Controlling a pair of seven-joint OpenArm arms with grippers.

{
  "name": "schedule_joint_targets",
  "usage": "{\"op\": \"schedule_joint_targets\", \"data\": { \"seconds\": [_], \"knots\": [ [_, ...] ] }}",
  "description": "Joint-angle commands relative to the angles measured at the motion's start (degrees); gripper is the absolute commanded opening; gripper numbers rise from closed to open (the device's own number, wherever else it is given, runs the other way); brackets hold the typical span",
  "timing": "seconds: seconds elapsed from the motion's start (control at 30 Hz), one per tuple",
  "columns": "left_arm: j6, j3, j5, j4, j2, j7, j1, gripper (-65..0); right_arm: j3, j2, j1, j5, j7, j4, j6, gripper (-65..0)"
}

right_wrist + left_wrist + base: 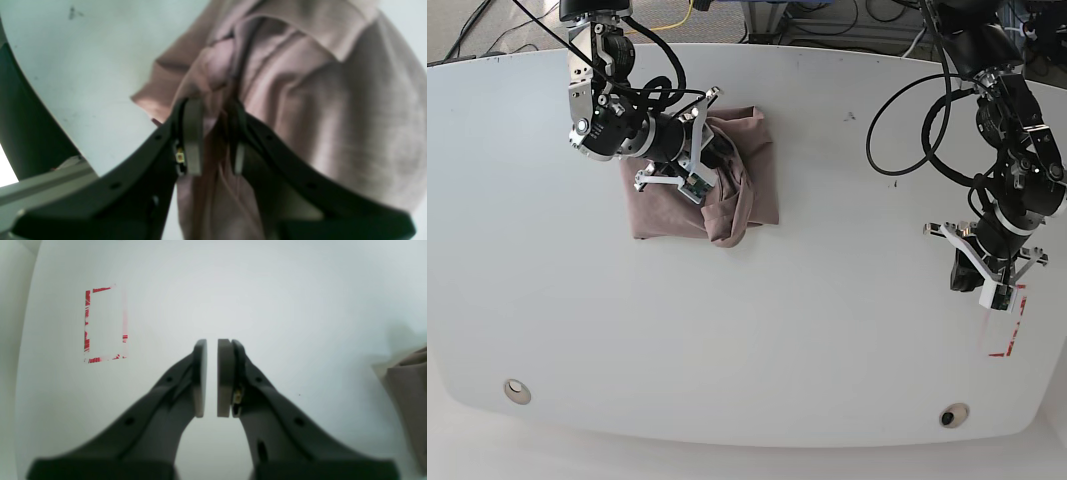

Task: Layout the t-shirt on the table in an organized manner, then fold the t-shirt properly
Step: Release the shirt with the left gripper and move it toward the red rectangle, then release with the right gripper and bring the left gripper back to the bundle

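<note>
A glossy white surface [807, 330] with rounded corners fills the base view; cables and dark flooring show beyond its far edge. Two small round holes sit near the near edge, one at the left [517, 390] and one at the right [953, 414].

Going left to right in the base view:

1. Right arm. It reaches in from the far left corner. The right pincer [215, 138] sits on the t-shirt [727, 190]. In the right wrist view a bunched fold of the mauve-brown fabric passes between the two pads [193, 136], which stand a narrow way apart and are clamped on the cloth.

2. T-shirt. It lies on the far left-centre part of the surface as a crumpled, roughly rectangular heap, with loose folds gathered and raised at the pincer. The rest of the cloth rests flat on the surface.

3. Left arm. It hangs over the right side of the surface, well apart from the t-shirt. The left pincer [212, 378] points down toward bare surface. In the left wrist view its pads are parallel with only a thin gap between them, and nothing is held. An edge of the t-shirt is visible at the far right of that view.

4. Red dashed rectangle mark [105, 325]. It lies near the right edge of the surface, just beside the left pincer.
</note>
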State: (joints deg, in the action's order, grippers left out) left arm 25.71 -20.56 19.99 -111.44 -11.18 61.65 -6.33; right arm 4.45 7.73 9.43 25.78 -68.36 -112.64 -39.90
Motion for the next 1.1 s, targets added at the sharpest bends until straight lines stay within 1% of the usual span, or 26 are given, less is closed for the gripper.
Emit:
{"op": "schedule_joint_targets", "data": {
  "seconds": [0.0, 0.17, 0.23, 0.37, 0.47, 0.67, 0.73, 0.9, 0.97, 1.07],
  "knots": [
    [0.0, -0.9, 0.5, -1.0, -0.7, -1.5, -0.9, -60.7, 2.2, -0.6, -0.8, 1.0, 1.0, -2.2, -0.1, -52.3],
    [0.0, -1.3, 0.5, -1.0, -0.7, -1.5, -0.9, -60.7, 5.4, -0.7, -1.0, 1.3, 1.0, -2.8, -0.1, -52.3],
    [0.0, -1.3, 0.5, -1.0, -0.9, -1.5, -0.9, -60.7, 5.6, -0.6, -1.2, 1.3, 1.0, -3.4, -0.1, -52.3],
    [0.0, -1.4, 0.5, -1.0, -2.4, -1.5, -0.9, -60.7, 5.2, -0.3, -2.2, 1.3, 1.1, -3.9, -0.1, -52.5],
    [0.0, -1.4, 0.5, -1.0, -2.6, -1.5, -0.9, -60.7, 3.6, 0.0, -3.8, 1.4, 1.1, -3.9, -0.1, -52.6],
    [0.1, -1.4, 0.5, -1.0, -2.6, -1.5, -0.8, -60.7, -4.2, 1.6, -8.2, 2.9, 1.1, -3.5, -0.1, -52.6],
    [0.1, -1.4, 0.5, -1.0, -2.6, -1.5, -0.5, -60.7, -6.3, 2.1, -9.6, 1.9, 1.1, -3.3, -0.1, -52.5],
    [0.1, -1.4, 0.5, -1.0, -2.6, -1.5, 0.7, -60.7, -8.3, 2.1, -11.6, -1.0, 1.4, -1.2, -0.1, -52.2],
    [0.1, -1.3, 0.5, -1.0, -2.6, -1.5, 0.7, -60.7, -8.3, 2.1, -11.8, -2.4, 2.5, -0.5, -0.1, -52.2],
    [0.1, -1.3, 0.5, -1.0, -2.6, -1.5, 0.7, -60.7, -7.9, 2.1, -11.8, -5.6, 5.5, 0.0, -0.1, -52.2]
  ]
}}
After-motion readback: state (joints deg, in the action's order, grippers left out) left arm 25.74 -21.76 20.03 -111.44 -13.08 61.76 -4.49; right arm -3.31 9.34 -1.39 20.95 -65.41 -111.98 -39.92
